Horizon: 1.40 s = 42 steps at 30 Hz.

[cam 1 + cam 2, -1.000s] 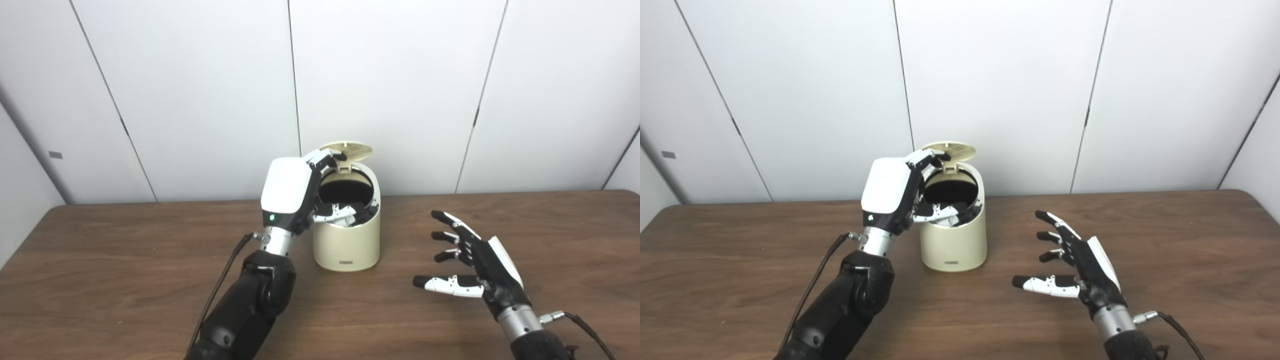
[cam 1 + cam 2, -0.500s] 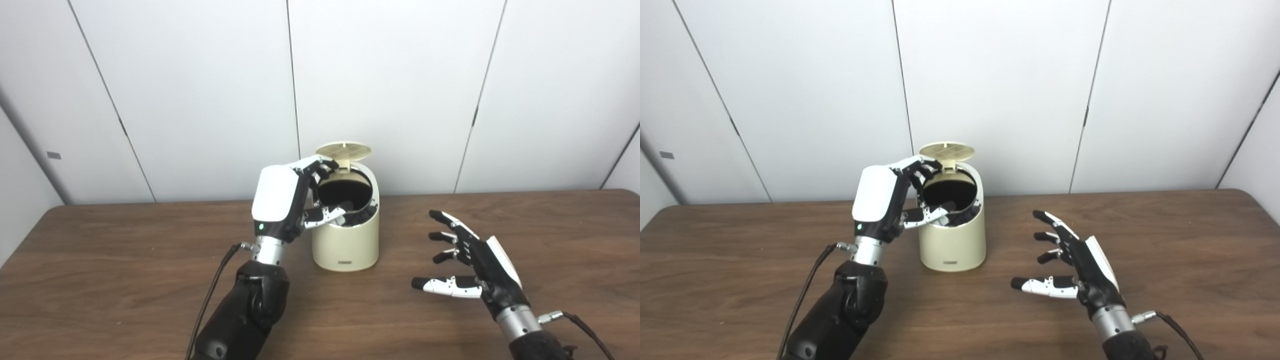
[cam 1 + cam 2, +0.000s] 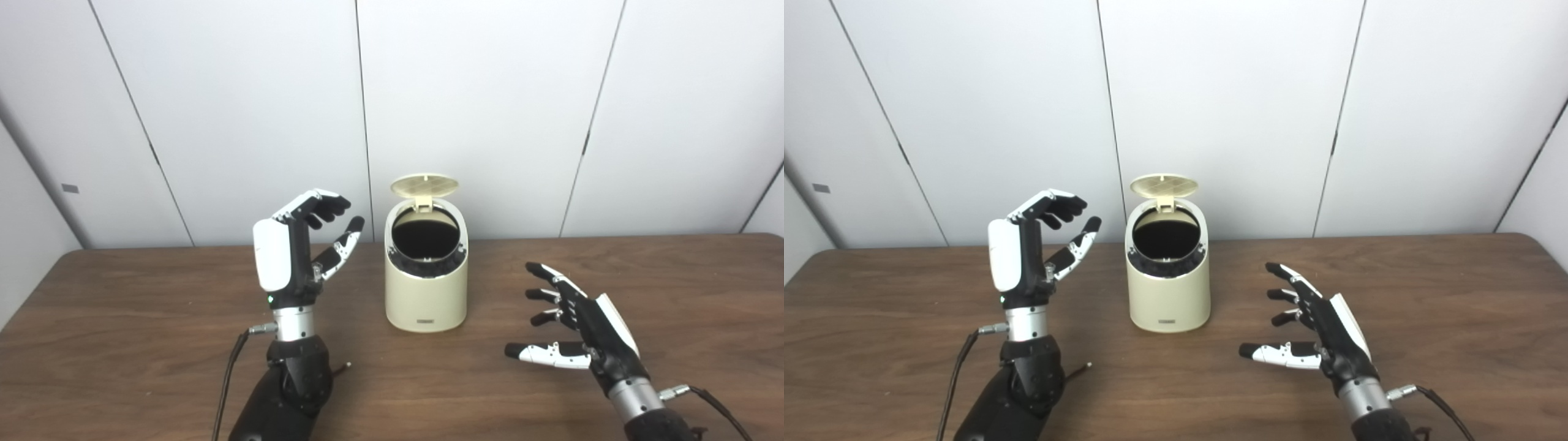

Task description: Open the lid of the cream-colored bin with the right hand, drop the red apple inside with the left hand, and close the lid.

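The cream-colored bin [image 3: 425, 294] stands at the middle of the table, its round lid [image 3: 424, 185] tipped up at the back and its dark mouth showing. No red apple is visible anywhere; the bin's inside is too dark to read. My left hand [image 3: 294, 248] is raised upright to the left of the bin, open, fingers curled loosely and holding nothing. My right hand [image 3: 576, 327] hovers low over the table to the right of the bin, open with fingers spread, palm facing left.
The brown wooden table [image 3: 122, 343] runs across the whole view, with white wall panels [image 3: 245, 110] close behind the bin. A thin cable [image 3: 226, 380] trails from the left wrist, another [image 3: 710, 398] from the right wrist.
My left hand has drawn back from the bin's mouth to the left and turned upright, empty. The right hand has barely moved. The lid stays up.
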{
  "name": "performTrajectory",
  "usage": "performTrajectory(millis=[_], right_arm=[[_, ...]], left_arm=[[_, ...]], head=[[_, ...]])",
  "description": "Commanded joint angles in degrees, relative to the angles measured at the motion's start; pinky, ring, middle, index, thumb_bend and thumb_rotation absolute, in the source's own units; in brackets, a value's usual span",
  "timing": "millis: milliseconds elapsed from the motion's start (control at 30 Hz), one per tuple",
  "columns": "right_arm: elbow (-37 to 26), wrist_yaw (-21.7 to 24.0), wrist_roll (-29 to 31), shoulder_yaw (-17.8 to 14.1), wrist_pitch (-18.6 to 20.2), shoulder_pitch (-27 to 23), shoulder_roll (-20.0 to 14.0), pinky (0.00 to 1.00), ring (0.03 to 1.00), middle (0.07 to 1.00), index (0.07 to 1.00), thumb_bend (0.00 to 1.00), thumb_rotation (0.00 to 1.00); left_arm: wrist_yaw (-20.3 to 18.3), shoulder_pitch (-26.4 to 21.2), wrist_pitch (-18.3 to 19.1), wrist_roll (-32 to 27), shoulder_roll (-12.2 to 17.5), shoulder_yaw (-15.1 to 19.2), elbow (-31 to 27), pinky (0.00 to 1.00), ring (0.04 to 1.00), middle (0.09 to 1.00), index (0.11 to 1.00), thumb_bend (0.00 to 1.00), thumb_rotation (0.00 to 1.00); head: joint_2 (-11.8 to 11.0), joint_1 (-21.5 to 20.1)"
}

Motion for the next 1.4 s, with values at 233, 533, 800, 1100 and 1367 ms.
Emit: performTrajectory(millis=[233,533,800,1100,1367], right_arm=[[-0.7,-0.2,1.2,-0.5,-3.6,-2.9,-1.5,0.63,0.817,0.913,0.867,0.71,0.15],[-1.2,-0.6,0.1,-0.4,-1.7,-6.4,-2.5,0.70,0.814,0.911,0.871,0.70,0.30],[1.5,-0.2,-1.6,0.9,-6.1,-12.5,-3.3,0.73,0.832,0.894,0.882,0.69,0.43],[-0.2,2.0,-6.7,4.4,-2.7,-19.7,-4.6,0.70,0.829,0.879,0.859,0.71,0.46],[-2.1,7.3,-13.0,7.9,4.5,-27.1,-6.7,0.74,0.871,0.903,0.876,0.70,0.57]], left_arm=[[-28.9,5.2,7.2,-28.3,3.6,3.2,-13.5,0.50,0.636,0.678,0.498,0.50,0.07],[-43.9,8.9,12.3,-42.4,5.7,8.2,-12.4,0.62,0.738,0.775,0.821,0.67,0.25],[-48.9,12.1,7.6,-42.3,5.3,9.6,-5.2,0.62,0.742,0.789,0.810,0.67,0.19],[-49.0,15.7,6.2,-39.8,2.3,9.4,-2.1,0.65,0.737,0.779,0.796,0.67,0.04],[-49.2,16.5,3.1,-37.4,2.0,8.7,-0.1,0.71,0.750,0.776,0.804,0.66,0.04]], head=[[-0.1,0.7],[-0.6,0.8],[-2.1,0.3],[-3.5,-0.1],[-3.8,0.0]])
